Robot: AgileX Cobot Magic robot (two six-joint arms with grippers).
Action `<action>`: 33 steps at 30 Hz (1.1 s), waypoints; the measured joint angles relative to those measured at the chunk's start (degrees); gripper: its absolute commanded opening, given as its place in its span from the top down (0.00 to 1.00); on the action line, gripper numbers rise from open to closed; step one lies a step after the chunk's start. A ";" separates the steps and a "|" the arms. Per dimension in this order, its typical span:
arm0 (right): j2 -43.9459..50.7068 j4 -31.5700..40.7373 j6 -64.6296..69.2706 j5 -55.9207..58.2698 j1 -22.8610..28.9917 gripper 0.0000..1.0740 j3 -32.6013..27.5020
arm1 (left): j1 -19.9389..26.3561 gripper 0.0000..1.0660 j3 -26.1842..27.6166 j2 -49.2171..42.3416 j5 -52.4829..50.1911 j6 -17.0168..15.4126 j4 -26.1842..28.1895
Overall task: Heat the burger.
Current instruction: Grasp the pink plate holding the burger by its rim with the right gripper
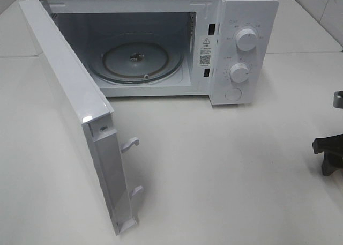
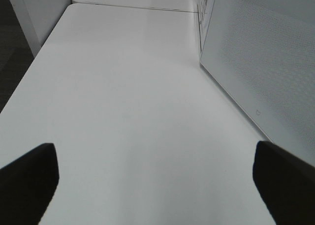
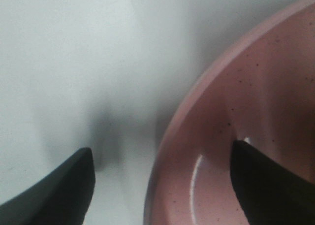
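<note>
Your right gripper (image 3: 162, 185) straddles the rim of the plate (image 3: 266, 77), jaws apart, likely to carry it to the open microwave (image 1: 246, 20). Your left gripper (image 2: 157, 185) hangs spread wide. The burger isn't visible.

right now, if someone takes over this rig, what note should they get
Left gripper: open, empty, over the bare table beside the microwave door.
Right gripper: open, one finger on each side of the pink plate rim, not yet closed on it.
Burger: not visible in any view.
Done: microwave door open, turntable empty.
Left: get the burger inside, shut the door, start heating.
</note>
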State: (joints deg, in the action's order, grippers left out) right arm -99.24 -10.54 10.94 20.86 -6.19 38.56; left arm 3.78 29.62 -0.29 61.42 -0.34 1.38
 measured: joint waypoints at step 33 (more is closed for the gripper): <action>0.11 -0.86 1.03 -2.41 0.00 0.76 -1.78 | 0.00 0.06 0.00 0.00 0.00 0.00 0.00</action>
State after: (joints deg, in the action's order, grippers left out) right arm -99.12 -11.40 11.97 18.45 -6.19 36.78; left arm 3.78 29.62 -0.29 61.42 -0.34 1.38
